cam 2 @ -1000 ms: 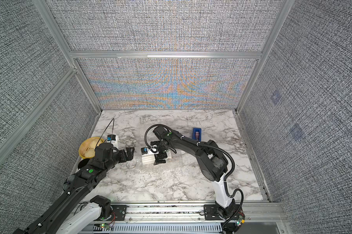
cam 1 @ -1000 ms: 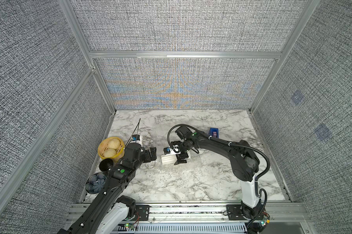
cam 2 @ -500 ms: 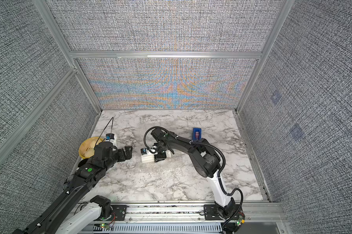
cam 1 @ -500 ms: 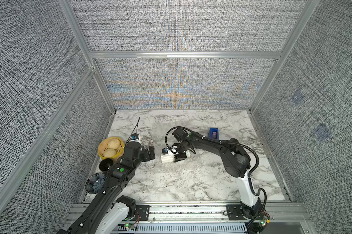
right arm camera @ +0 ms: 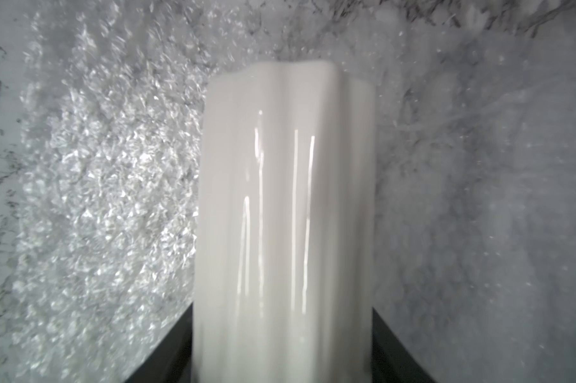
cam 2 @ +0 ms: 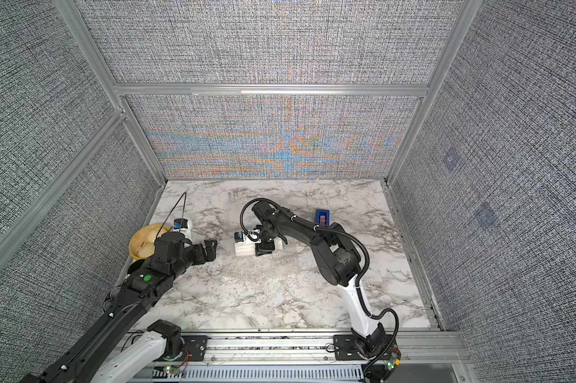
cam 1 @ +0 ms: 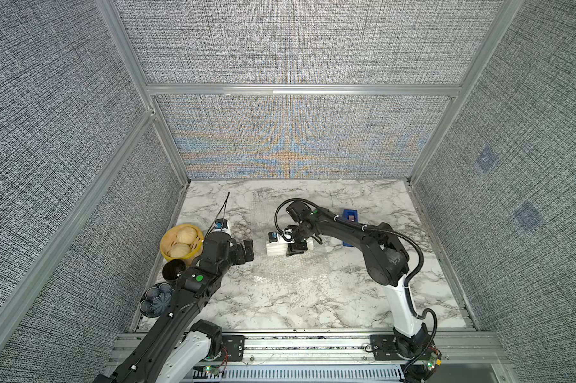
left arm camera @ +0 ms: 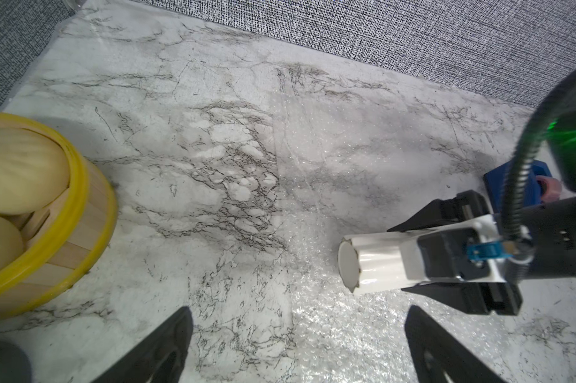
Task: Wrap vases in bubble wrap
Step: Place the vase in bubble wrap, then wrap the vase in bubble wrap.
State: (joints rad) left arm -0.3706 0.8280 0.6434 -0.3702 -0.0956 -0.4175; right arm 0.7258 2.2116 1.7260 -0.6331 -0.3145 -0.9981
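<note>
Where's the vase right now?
In both top views the vase is on its side mid-table over the bubble wrap, clamped in the right end effector, left of the blue tape dispenser.

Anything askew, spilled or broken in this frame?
Nothing stands out. The vase is on its side over the bubble wrap, clamped in the right gripper, which suits wrapping. No spill or break shows.
</note>
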